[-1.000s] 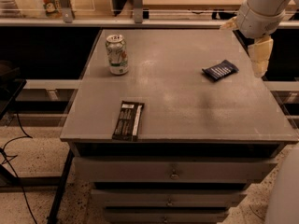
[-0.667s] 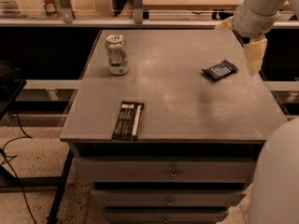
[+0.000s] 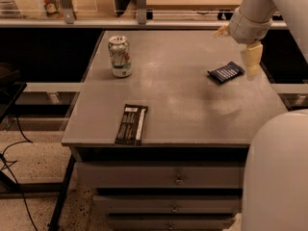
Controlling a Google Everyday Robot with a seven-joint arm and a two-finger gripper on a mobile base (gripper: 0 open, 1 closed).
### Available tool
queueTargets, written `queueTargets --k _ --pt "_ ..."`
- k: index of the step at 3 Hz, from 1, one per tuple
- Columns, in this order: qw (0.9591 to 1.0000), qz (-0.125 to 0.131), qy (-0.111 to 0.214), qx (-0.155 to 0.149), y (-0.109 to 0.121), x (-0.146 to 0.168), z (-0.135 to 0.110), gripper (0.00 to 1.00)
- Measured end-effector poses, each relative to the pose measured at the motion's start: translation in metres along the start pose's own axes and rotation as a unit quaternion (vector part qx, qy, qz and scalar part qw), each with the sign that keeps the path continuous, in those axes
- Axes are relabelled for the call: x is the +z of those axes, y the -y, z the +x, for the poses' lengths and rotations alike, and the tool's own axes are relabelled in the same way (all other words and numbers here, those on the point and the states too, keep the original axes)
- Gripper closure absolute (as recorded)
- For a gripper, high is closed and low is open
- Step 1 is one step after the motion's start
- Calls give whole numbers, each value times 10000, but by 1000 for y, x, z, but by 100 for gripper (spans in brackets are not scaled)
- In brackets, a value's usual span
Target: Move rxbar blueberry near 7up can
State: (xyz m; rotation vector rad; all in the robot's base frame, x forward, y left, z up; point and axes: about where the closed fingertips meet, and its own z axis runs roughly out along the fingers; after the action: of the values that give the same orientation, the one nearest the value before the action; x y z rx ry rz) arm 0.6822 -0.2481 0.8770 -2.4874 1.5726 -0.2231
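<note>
The rxbar blueberry (image 3: 226,72), a small navy wrapper with white print, lies flat at the right side of the grey table (image 3: 173,105). The 7up can (image 3: 120,56) stands upright at the table's far left, well apart from the bar. My gripper (image 3: 237,44) hangs above the table's right side, just above and right of the rxbar. It is open and empty. One pale finger (image 3: 251,59) points down beside the bar's right end without touching it. The other fingertip (image 3: 221,31) shows further back.
A longer black-brown bar with a white stripe (image 3: 131,124) lies near the table's front edge. A shelf with packets and posts (image 3: 67,6) runs behind the table. Drawers (image 3: 178,179) sit under the tabletop. My white body (image 3: 276,172) fills the lower right.
My gripper has moved left, from past the table's right edge to just beside the rxbar. My white body has come further into the lower right. The can and both bars have not moved.
</note>
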Motion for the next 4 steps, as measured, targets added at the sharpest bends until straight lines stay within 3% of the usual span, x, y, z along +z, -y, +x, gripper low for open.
queueTargets --k 3,4 --pt "9992 -271 109 -288 7 43 6 0" --pt "9986 -347 104 -375 7 52 9 16"
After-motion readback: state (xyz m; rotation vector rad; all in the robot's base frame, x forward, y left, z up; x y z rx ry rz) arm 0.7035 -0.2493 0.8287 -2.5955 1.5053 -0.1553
